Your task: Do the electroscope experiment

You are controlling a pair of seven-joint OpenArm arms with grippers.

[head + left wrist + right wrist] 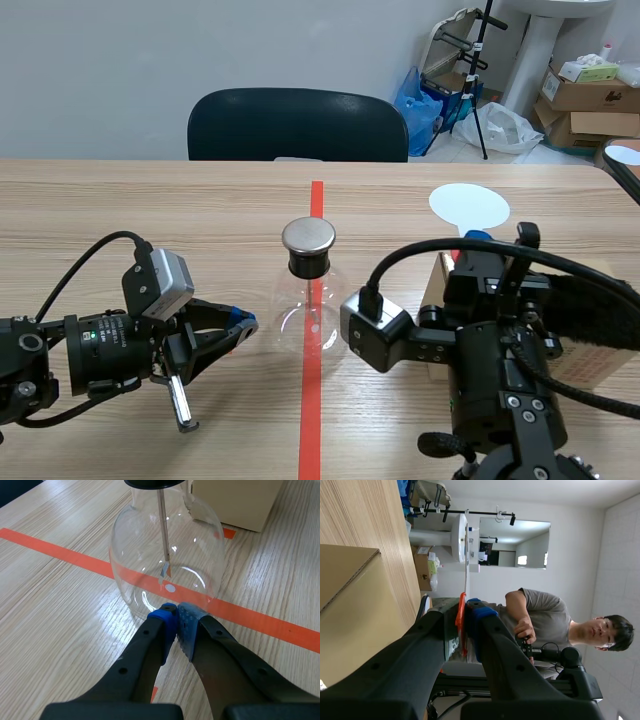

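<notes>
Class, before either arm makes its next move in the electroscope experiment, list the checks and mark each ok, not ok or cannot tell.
1. Flask upright: ok.
2. Metal cap seated on the flask's neck: ok.
3. Foil leaf at the end of the rod intact: cannot tell.
4. Left gripper shut and empty: ok.
5. Left gripper clear of the flask: cannot tell.
6. Right gripper shut on orange strip: ok.

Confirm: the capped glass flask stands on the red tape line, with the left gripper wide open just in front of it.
One point is wrong: the left gripper is shut, pads together, as the left wrist view shows. The capped glass flask does stand on the red tape line, just ahead of it.
</notes>
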